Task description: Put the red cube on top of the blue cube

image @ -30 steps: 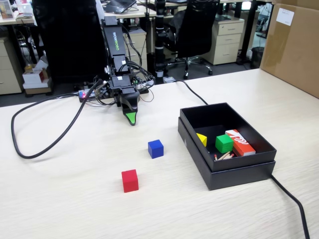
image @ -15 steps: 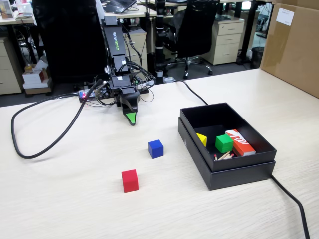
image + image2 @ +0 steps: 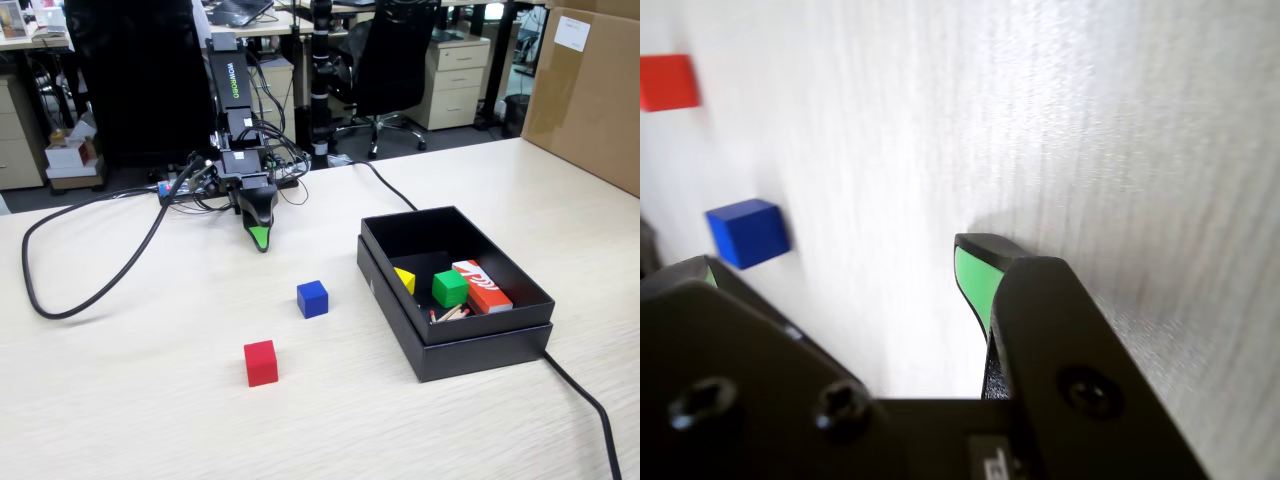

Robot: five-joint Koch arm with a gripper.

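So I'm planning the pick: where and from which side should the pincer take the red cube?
Probably from straight above, closing on two opposite side faces of the red cube. It sits flat on the table with free space all round; the blue cube stands apart. The pincer must first travel over past the blue cube.

Legible markings: one. White and green lettering runs lengthwise on the black upper arm segment at the far side of the table in the fixed view, apparently reading "WOWROBO". White markings on the red-orange and white rectangular box, inside the black tray at right, are unreadable.
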